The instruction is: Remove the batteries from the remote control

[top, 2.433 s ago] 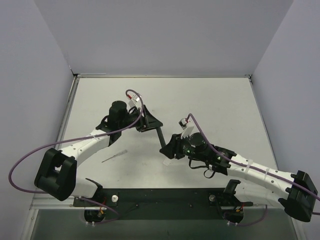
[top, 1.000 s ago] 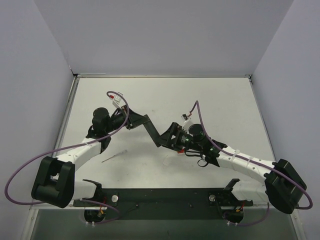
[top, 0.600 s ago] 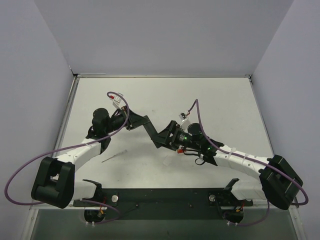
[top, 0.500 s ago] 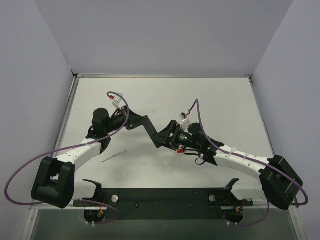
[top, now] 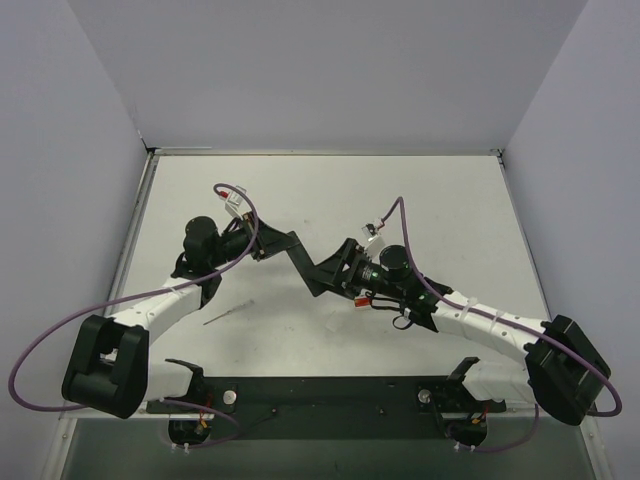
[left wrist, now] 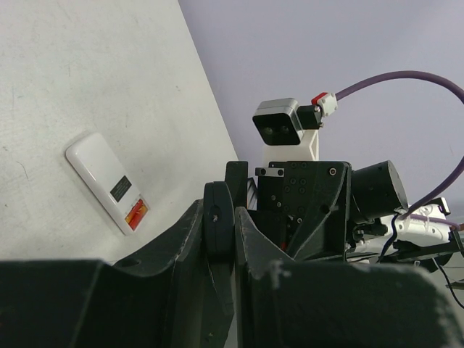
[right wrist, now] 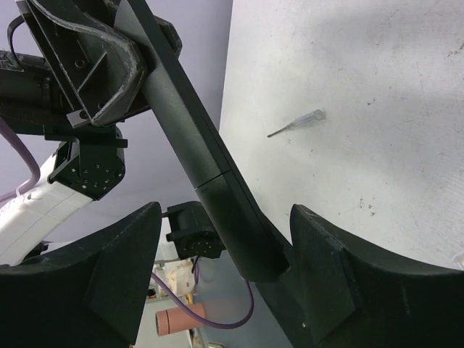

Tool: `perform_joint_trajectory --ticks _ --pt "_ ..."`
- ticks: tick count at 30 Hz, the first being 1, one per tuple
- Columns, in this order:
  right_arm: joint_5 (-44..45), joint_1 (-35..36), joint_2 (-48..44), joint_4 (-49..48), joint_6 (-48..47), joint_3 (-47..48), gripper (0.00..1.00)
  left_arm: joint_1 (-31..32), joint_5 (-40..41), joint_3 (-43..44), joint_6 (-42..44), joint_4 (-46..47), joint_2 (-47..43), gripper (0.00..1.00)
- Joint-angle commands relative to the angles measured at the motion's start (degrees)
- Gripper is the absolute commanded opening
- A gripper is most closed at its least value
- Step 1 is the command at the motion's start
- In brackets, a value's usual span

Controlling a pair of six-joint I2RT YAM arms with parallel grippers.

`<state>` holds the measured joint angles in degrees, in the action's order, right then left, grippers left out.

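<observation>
Above the table (top: 400,200), the left gripper (left wrist: 217,239) is clamped tight on one end of the remote control (right wrist: 196,145), holding it in the air. The right gripper (right wrist: 225,214) gapes around the other end, gripping nothing. The batteries are out of sight (probably inside). An off-centre squeeze could twist the remote loose. The white card (left wrist: 109,181) has an illegible label.

Pale lavender walls (top: 330,70) enclose a white, faintly scuffed table (top: 440,200), seemingly under even light.

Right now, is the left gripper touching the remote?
Touching. The left wrist view shows the left gripper with a finger pressed against each side of the remote, seen edge-on.
</observation>
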<state>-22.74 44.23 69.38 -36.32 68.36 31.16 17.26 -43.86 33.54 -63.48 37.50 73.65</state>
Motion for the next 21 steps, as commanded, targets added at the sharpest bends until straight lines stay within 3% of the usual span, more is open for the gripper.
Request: perform_joint_trajectory --ticks 1,16,21 --pt "1.0 -0.5 -2.7 -2.4 0.6 0.1 0.65 -0.1 -0.4 0.0 -0.5 2.8 -2.6 0.00" --pt "1.9 -0.5 -2.6 -1.7 1.6 -0.1 0.62 -0.1 -0.4 -0.2 -1.6 3.4 -3.1 0.00" --pt "1.9 -0.5 -2.4 -3.2 2.0 -1.0 0.45 -0.1 0.0 -0.3 -2.3 3.9 -3.1 0.00"
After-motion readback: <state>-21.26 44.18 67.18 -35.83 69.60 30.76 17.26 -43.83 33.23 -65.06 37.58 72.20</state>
